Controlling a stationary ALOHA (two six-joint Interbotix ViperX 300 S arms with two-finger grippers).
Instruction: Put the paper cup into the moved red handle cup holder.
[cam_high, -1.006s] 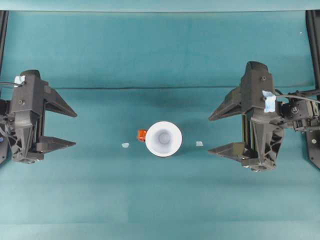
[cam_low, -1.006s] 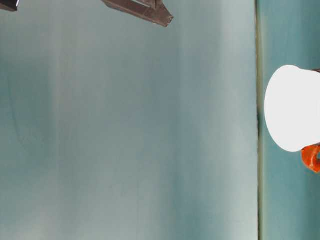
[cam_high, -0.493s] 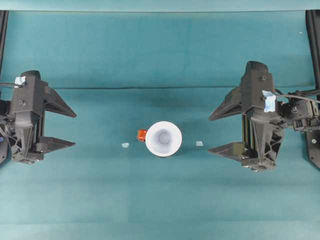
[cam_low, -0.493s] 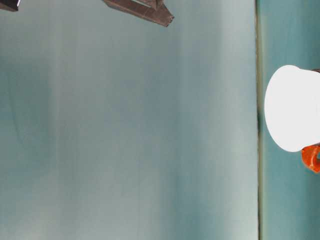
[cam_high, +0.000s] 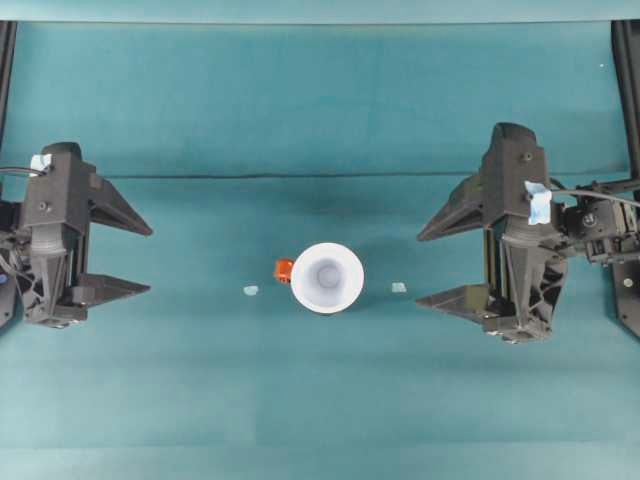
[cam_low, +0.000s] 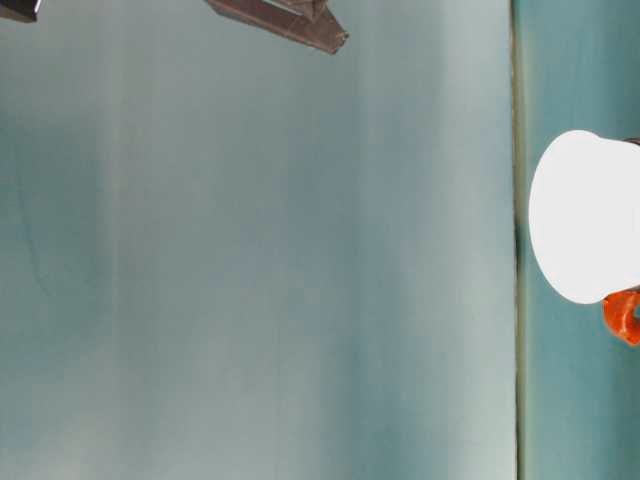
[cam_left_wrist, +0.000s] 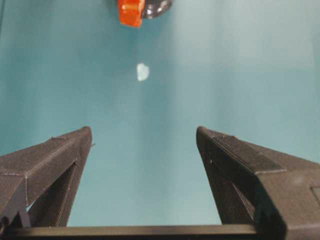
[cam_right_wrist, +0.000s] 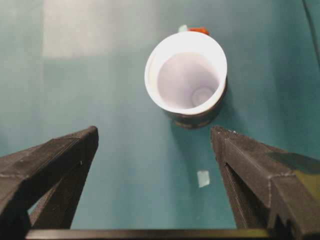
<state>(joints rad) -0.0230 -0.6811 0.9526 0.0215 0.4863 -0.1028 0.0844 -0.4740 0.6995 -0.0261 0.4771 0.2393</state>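
Note:
The white paper cup (cam_high: 327, 278) stands upright inside the black red handle cup holder, whose orange-red tab (cam_high: 284, 270) sticks out toward the left arm. In the right wrist view the paper cup (cam_right_wrist: 186, 70) sits in the holder's dark wall (cam_right_wrist: 197, 119), with the tab (cam_right_wrist: 199, 30) behind it. In the table-level view the cup (cam_low: 585, 215) and the tab (cam_low: 622, 318) rest on the table. My left gripper (cam_high: 150, 260) is open, well left of the cup. My right gripper (cam_high: 419, 270) is open, off to the cup's right. Both hold nothing.
Two small pale scraps lie on the teal cloth, one (cam_high: 250, 291) left of the holder and one (cam_high: 399, 287) right of it. Black frame posts (cam_high: 628, 70) stand at the table's far corners. A cloth seam (cam_high: 300, 176) runs across behind the cup.

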